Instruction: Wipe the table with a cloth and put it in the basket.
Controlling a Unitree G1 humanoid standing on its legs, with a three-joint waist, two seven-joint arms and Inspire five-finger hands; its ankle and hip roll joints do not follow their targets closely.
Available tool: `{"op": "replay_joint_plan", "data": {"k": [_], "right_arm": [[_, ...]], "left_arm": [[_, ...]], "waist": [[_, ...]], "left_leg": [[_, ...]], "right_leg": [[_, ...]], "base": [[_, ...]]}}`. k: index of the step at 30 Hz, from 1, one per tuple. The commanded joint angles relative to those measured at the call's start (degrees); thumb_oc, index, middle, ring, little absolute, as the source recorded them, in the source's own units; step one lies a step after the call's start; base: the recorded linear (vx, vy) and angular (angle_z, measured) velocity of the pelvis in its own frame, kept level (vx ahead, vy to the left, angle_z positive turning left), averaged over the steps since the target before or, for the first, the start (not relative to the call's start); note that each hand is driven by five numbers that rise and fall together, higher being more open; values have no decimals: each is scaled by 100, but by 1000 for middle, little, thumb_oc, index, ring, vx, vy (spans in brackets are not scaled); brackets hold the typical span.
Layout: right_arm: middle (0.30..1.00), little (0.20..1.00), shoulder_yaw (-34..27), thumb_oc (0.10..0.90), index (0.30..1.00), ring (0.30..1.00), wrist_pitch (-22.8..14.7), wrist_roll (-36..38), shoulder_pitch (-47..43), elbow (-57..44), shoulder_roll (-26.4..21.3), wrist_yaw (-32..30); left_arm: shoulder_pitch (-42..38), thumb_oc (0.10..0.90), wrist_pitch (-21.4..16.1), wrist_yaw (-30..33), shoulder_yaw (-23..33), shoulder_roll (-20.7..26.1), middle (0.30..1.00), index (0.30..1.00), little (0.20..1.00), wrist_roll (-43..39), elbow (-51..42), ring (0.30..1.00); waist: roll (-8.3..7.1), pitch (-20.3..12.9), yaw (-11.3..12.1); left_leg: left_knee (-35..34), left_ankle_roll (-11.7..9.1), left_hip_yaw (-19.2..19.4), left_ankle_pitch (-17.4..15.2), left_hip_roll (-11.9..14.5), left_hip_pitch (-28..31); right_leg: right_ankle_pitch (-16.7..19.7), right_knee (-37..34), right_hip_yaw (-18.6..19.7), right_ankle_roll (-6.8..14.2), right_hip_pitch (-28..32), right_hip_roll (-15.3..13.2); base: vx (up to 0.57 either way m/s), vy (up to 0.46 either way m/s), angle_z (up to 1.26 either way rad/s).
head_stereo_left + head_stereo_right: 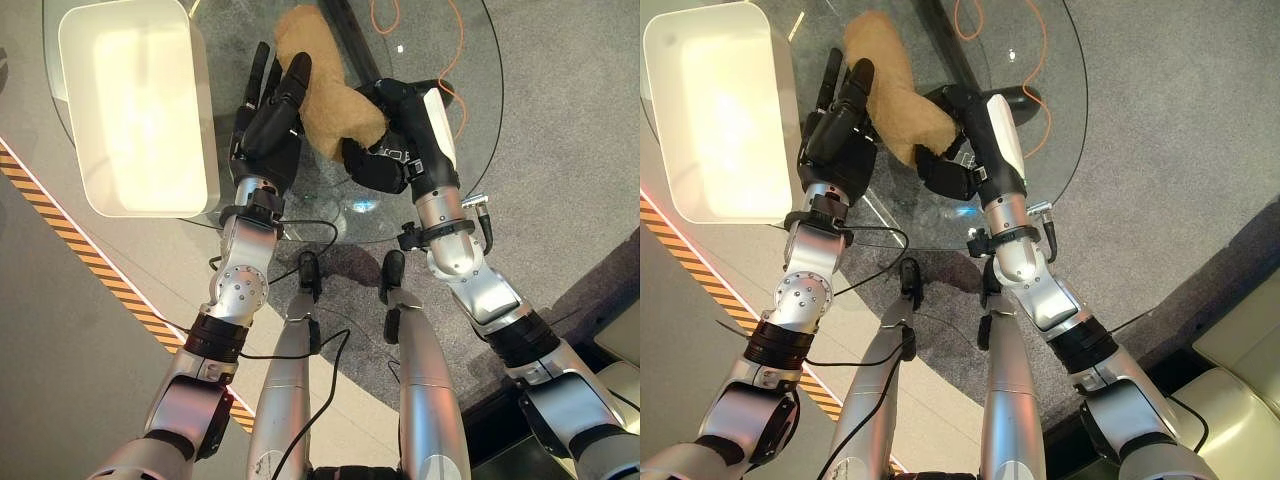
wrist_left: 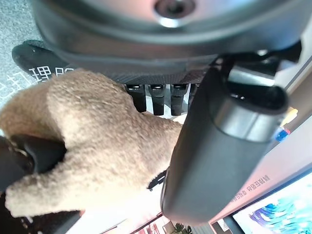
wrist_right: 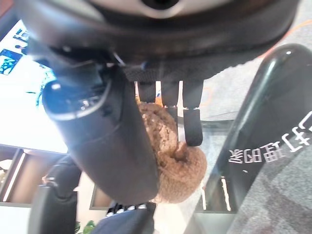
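Fuzzy tan cloth bunched above round glass table, between both robot hands. Right robot hand curled round near end; left robot hand alongside, thumb pressing cloth. Wiping not underway; white rectangular plastic basket beyond left robot hand, cloth not yet in.

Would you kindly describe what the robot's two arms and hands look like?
Both arms are silver-grey metal with rounded joints and black bands. The left hand is dark all over; the right hand is dark with a white cover along one side. White printed characters mark the glass table in the wrist views.
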Motion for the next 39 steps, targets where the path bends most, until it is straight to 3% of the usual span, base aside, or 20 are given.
{"op": "replay_joint_plan", "data": {"k": [1,5,6,7,9,10,11,31,39], "right_arm": [[300,200,-147,100,300,300,-1001,-231,-983,-1594,364,-100],[300,200,-147,100,300,300,-979,-235,-984,-1582,384,-52],[300,200,-139,100,300,300,-977,-234,-984,-1580,386,-51],[300,200,-121,100,300,300,-981,-243,-984,-1575,396,-58],[300,200,-112,100,300,300,-998,-248,-977,-1564,410,-52],[300,200,-112,100,300,300,-1010,-246,-979,-1556,408,-39],[300,200,-112,100,300,300,-1019,-239,-979,-1550,401,-38],[300,200,-86,100,300,300,-965,-235,-969,-1576,408,80],[300,200,-96,100,300,300,-960,-242,-962,-1550,408,80]], "left_arm": [[-574,800,-428,-160,58,48,900,900,900,380,-420,900],[-552,800,-461,-206,88,13,900,900,900,432,-457,900],[-551,737,-453,-210,92,5,846,846,837,463,-464,846],[-541,542,-430,-211,79,-4,679,679,642,502,-476,679],[-538,331,-461,-231,89,-8,498,498,431,545,-470,498],[-545,141,-472,-257,95,-6,335,335,241,577,-460,335],[-550,100,-478,-257,94,0,300,300,200,575,-462,300],[-518,100,-313,-502,86,13,300,300,200,651,-497,300],[-483,100,-408,-514,123,21,300,300,200,630,-483,300]], "waist": [[-100,-165,17],[-101,-165,26],[-100,-165,28],[-101,-165,30],[-105,-165,31],[-104,-165,30],[-104,-165,31],[-93,-165,34],[-85,-165,35]], "left_leg": [[34,162,339,-220,-371,121],[44,157,344,-226,-363,116],[41,156,346,-225,-363,119],[43,158,347,-223,-364,116],[49,160,343,-225,-367,108],[35,162,342,-226,-370,122],[31,161,342,-225,-371,125],[46,166,342,-241,-383,139],[65,173,346,-253,-391,145]], "right_leg": [[-99,-363,-107,84,241,437],[-102,-364,-112,83,243,425],[-104,-369,-112,81,249,423],[-105,-360,-112,80,243,429],[-102,-356,-111,80,233,433],[-106,-365,-111,79,245,434],[-105,-369,-115,79,249,433],[-124,-339,-105,83,251,438],[-120,-334,-98,81,252,435]], "base": [[0,0,0],[0,0,0],[0,0,0],[0,0,0],[0,0,0],[0,0,0],[0,0,0],[0,0,0],[0,0,0]]}}
